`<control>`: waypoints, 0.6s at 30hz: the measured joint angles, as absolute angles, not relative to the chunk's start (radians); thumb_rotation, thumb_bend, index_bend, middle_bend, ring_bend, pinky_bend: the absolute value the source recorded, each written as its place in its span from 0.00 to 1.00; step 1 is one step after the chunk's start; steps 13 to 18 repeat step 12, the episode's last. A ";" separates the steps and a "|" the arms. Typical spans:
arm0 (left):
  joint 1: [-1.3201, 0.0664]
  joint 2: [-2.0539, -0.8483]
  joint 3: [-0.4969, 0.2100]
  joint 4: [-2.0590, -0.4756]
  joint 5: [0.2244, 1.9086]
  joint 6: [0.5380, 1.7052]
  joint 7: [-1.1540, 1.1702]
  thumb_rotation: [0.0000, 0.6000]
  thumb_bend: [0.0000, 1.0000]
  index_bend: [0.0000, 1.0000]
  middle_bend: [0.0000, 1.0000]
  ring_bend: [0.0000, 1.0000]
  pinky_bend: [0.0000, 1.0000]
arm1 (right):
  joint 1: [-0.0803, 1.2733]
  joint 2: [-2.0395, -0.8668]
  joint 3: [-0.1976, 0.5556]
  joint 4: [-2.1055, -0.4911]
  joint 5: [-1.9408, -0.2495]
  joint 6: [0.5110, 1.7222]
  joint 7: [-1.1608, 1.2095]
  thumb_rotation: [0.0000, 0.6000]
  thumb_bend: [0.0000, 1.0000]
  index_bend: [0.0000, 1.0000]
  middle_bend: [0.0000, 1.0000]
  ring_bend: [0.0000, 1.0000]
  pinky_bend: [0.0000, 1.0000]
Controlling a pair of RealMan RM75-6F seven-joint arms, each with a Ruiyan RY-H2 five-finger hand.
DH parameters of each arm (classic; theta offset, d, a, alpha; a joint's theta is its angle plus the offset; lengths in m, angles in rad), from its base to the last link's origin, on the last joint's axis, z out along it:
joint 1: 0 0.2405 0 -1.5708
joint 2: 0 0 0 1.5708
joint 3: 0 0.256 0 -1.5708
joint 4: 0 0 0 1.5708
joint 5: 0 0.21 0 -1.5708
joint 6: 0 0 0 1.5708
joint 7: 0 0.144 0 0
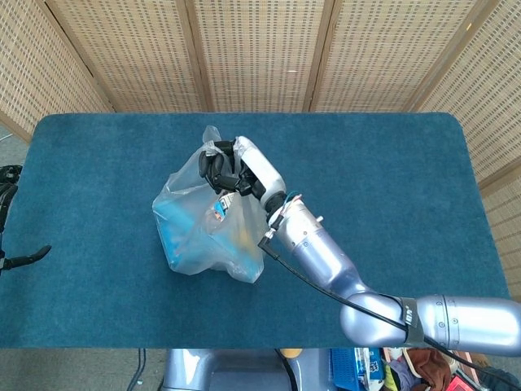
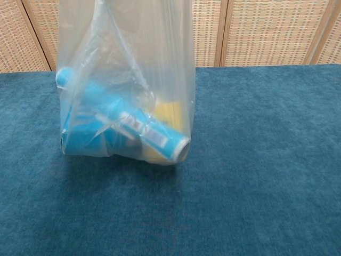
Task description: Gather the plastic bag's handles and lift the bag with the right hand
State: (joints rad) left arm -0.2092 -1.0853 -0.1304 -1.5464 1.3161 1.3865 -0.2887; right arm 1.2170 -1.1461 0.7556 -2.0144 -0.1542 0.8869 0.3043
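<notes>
The right robot hand [image 1: 232,169], white-shelled with black fingers, is curled tight around the gathered handles of a plastic bag [image 1: 203,224], holding them bunched at the top. Its smooth, silver, tube-shaped forearm [image 1: 313,252] runs in from the lower right of the head view, with a thin black cable along it. The left robot hand is partly visible at the far left edge of the head view.

In the chest view, nearest the camera, lies the worktop [image 2: 256,176], covered in a deep teal fabric with a short, velvety nap. The bag [image 2: 125,80] hangs in the left half of that view, thin, clear and crinkled, its sides stretched upward out of the top of the picture. A soft shadow lies on the fabric under it; whether its bottom touches the cloth I cannot tell.

Inside, the contents slump at the bottom. A bright blue cylinder [image 2: 149,136] with a white label lies tilted, its round end facing the camera at lower right. Behind it is a pale yellow item [image 2: 169,114], blurred by the plastic. More blue shapes [image 2: 82,136] fill the left side; their outlines are unclear.

From above, the bag sits left of the worktop's centre, well apart from every edge.

Beyond the far edge stands a folding screen [image 1: 260,49] of woven, light tan cane panels in wooden frames.
</notes>
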 measured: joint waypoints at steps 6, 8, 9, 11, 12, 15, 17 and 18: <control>-0.207 -1.079 -0.135 -1.544 1.319 1.376 -0.307 1.00 0.17 0.00 0.00 0.00 0.00 | 1.256 -1.105 0.787 -2.023 -0.072 0.901 0.277 1.00 1.00 0.68 0.80 0.72 0.62; -0.207 -1.079 -0.136 -1.543 1.320 1.372 -0.309 1.00 0.17 0.00 0.00 0.00 0.00 | 1.271 -1.095 0.797 -2.024 -0.048 0.909 0.271 1.00 1.00 0.68 0.80 0.72 0.62; -0.207 -1.078 -0.137 -1.542 1.320 1.370 -0.311 1.00 0.17 0.00 0.00 0.00 0.00 | 1.276 -1.092 0.801 -2.023 -0.040 0.912 0.268 1.00 1.00 0.68 0.80 0.72 0.62; -0.207 -1.078 -0.139 -1.542 1.320 1.367 -0.313 1.00 0.17 0.00 0.00 0.00 0.00 | 1.285 -1.084 0.808 -2.021 -0.025 0.916 0.263 1.00 1.00 0.68 0.80 0.72 0.62; -0.208 -1.078 -0.140 -1.541 1.319 1.365 -0.314 1.00 0.17 0.00 0.00 0.00 0.00 | 1.288 -1.082 0.811 -2.020 -0.020 0.918 0.261 1.00 1.00 0.68 0.80 0.72 0.62; -0.208 -1.078 -0.140 -1.541 1.319 1.365 -0.314 1.00 0.17 0.00 0.00 0.00 0.00 | 1.288 -1.082 0.811 -2.020 -0.020 0.918 0.261 1.00 1.00 0.68 0.80 0.72 0.62; -0.208 -1.078 -0.140 -1.541 1.319 1.365 -0.314 1.00 0.17 0.00 0.00 0.00 0.00 | 1.288 -1.082 0.811 -2.020 -0.020 0.918 0.261 1.00 1.00 0.68 0.80 0.72 0.62; -0.208 -1.078 -0.140 -1.541 1.319 1.365 -0.314 1.00 0.17 0.00 0.00 0.00 0.00 | 1.288 -1.082 0.811 -2.020 -0.020 0.918 0.261 1.00 1.00 0.68 0.80 0.72 0.62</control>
